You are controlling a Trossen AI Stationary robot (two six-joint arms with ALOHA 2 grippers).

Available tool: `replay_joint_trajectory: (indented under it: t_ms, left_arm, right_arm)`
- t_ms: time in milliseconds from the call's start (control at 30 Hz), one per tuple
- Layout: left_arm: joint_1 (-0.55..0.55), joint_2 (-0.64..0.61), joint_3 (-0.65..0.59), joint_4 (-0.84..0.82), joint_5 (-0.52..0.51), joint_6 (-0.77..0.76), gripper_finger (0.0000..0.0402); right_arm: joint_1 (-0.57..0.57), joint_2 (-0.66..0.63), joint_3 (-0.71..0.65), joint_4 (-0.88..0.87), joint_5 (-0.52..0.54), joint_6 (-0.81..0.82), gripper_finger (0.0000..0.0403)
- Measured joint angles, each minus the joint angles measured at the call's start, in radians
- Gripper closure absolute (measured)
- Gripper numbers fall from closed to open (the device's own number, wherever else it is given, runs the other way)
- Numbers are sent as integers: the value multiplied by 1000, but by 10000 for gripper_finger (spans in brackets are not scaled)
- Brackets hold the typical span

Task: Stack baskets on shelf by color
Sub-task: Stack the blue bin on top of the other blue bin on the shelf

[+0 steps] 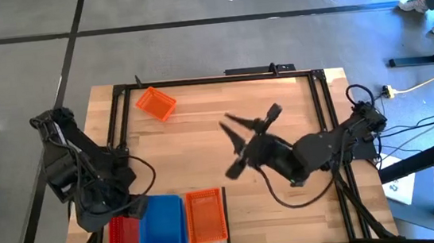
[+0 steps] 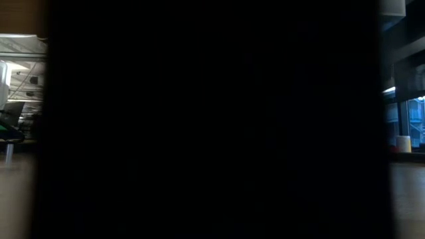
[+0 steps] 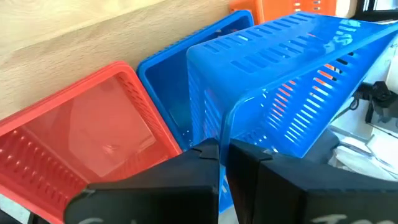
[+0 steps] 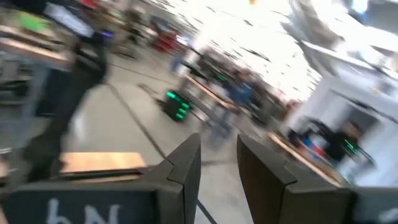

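Red basket [image 1: 121,236]: red, perforated mesh walls.
Blue basket [image 1: 161,222]: blue, slotted sides.
Orange basket [image 1: 206,215]: orange mesh.
Lone basket [image 1: 155,103], 11 o'clock: orange.
Tabletop [image 1: 204,151]: pale striped planks, black frame.
Arms: dark.

Left gripper [image 3: 221,163] at table's 7 o'clock, fingers pinched together. Right gripper [image 1: 239,143] mid-table, reaching toward 9 o'clock from the 3 o'clock edge, fingers spread.

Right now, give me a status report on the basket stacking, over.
Left gripper shut on blue basket, tilted over the blue stack beside red basket. Right gripper open, empty, mid-table. Lone orange basket at far edge. Low view blocked.
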Motion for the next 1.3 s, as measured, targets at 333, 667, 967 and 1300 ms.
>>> replay_joint_trajectory:
  t_ms: [333,667,967,1300]
  left_arm:
    - [0,-2,0,0,-8,0,401]
    - [0,-2,0,0,-8,-31,401]
    - [-3,12,-1,-10,2,-98,401]
    - [9,12,-1,-16,4,-76,356]
  right_arm:
    - [-34,-94,-1,-539,-579,485,297]
    - [-161,-119,-1,-707,-1320,580,297]
    - [-218,-119,-1,-712,-1390,575,297]
    - [-229,-119,-1,-725,-1390,572,297]
